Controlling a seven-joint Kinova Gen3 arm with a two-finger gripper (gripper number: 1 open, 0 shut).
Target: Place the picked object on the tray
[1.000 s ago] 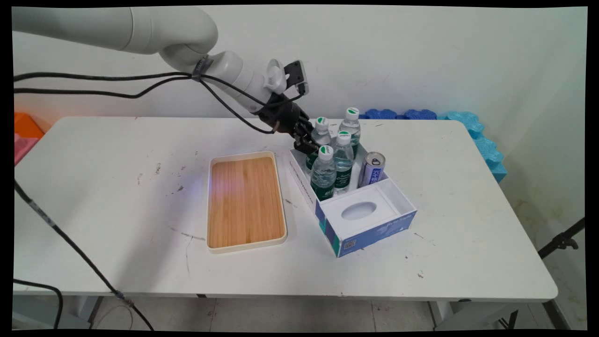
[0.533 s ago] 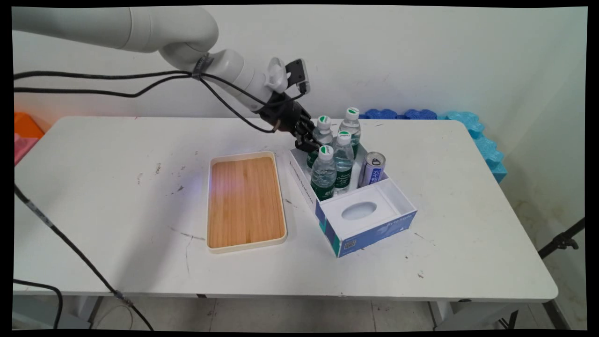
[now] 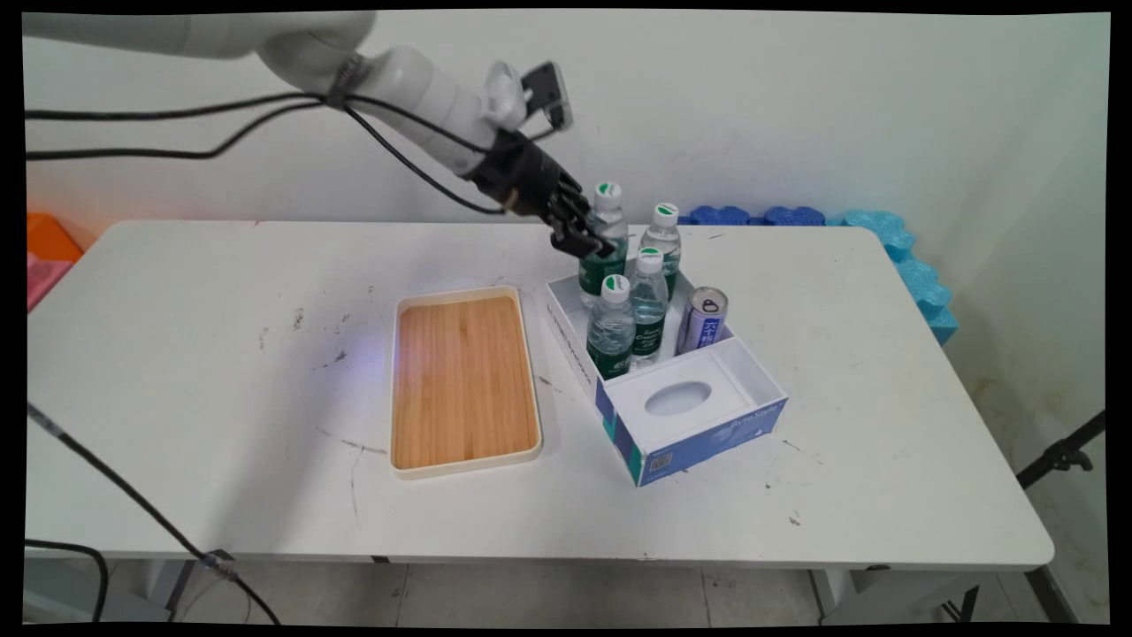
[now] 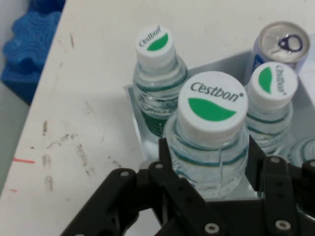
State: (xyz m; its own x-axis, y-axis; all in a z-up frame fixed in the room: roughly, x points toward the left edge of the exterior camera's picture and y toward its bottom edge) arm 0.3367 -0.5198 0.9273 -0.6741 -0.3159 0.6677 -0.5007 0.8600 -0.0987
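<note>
My gripper [image 3: 591, 241] is shut on a clear water bottle [image 3: 605, 237] with a white and green cap, held just below its neck. In the hand view the gripper [image 4: 209, 164] clasps that held bottle [image 4: 210, 132] from both sides. The bottle hangs raised above the back left corner of a white and blue box [image 3: 690, 425], higher than its neighbours. Three more bottles stand in the box: one at the back [image 3: 661, 237], one in the middle [image 3: 649, 305], one in front [image 3: 611, 327]. A blue drink can [image 3: 703, 319] leans beside them.
A wooden tray [image 3: 464, 380] with a cream rim lies left of the box. The box's front part has a white lid with an oval hole [image 3: 678, 398]. Blue foam pieces [image 3: 893, 243] line the table's far right edge. Black cables [image 3: 177, 133] hang from the arm.
The gripper has risen with the bottle in its grasp, lifting it up out of the box. The other bottles and the can have stayed in place.
</note>
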